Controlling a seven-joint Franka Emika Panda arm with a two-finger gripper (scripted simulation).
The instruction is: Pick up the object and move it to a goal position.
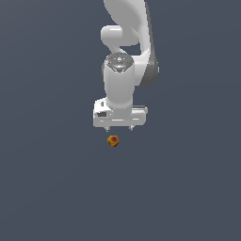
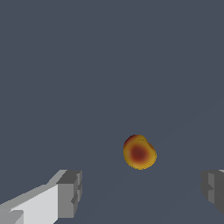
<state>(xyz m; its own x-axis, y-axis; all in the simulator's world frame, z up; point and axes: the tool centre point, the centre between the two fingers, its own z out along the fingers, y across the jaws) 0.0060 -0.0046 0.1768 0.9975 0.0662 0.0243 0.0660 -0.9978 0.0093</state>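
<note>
We see our gripper (image 1: 119,128) with its jaws spread wide and nothing between them; in the wrist view both grey fingertips (image 2: 70,193) stand well apart. The object (image 1: 113,140), a small orange-yellow ball with dark red patches, sits just beyond the gripper's fingertips, untouched, on the plain grey surface (image 1: 47,188).
</note>
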